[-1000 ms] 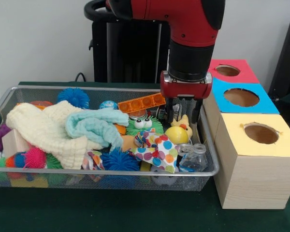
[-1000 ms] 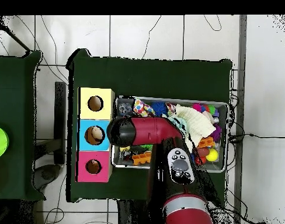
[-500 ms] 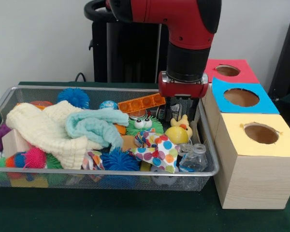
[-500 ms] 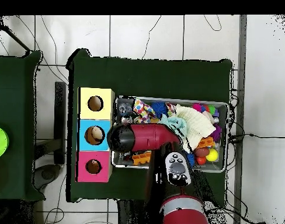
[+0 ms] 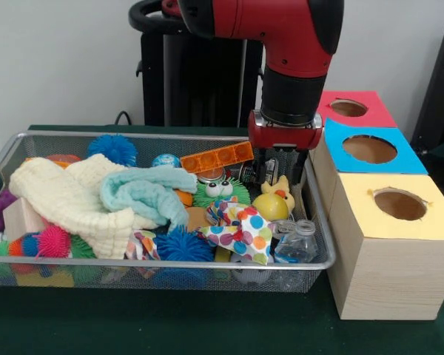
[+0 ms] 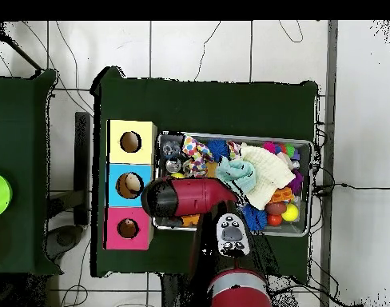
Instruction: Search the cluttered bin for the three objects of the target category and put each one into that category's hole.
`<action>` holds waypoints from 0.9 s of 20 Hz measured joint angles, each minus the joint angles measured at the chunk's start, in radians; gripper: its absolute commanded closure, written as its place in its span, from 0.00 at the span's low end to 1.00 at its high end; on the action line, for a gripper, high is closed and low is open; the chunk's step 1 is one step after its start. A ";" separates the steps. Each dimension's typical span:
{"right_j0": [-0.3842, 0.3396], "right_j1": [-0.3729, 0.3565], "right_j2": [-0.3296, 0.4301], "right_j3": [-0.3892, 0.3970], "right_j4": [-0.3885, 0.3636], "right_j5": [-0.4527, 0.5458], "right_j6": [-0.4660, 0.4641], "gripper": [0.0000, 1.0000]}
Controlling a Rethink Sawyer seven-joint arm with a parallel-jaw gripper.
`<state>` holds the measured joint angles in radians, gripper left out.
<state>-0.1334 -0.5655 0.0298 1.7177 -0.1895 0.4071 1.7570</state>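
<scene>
My gripper [image 5: 283, 173] hangs open over the right end of the wire bin [image 5: 170, 264], with nothing between its fingers. Just below and in front of it sit a small yellow duck [image 5: 282, 188] and a yellow ball [image 5: 270, 207]. Three boxes with round holes stand right of the bin: yellow [image 5: 399, 203], blue [image 5: 370, 148], red [image 5: 349, 108]. In the overhead view the red arm [image 6: 186, 198] covers the gripper; the yellow [image 6: 131, 142], blue [image 6: 130, 185] and red [image 6: 128, 229] boxes line the bin's left side.
The bin holds a cream cloth [image 5: 66, 200], a teal cloth [image 5: 144, 192], an orange brick [image 5: 217, 157], a green googly-eyed toy [image 5: 220, 190], a polka-dot cloth [image 5: 240, 229], a clear bottle [image 5: 300, 242] and spiky balls [image 5: 112, 148]. The bin's right wall stands close to the boxes.
The arm has drawn back a little toward the bin's far right corner. The gripper stays open and empty; the bin's contents have not moved.
</scene>
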 measured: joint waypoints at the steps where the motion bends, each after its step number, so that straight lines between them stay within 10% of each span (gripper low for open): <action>1: 0.003 0.002 -0.002 0.001 0.000 -0.005 0.000 0.00; 18: 0.045 0.082 -0.060 0.002 0.000 -0.116 0.000 0.00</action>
<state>-0.0881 -0.4834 -0.0304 1.7197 -0.1891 0.2911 1.7570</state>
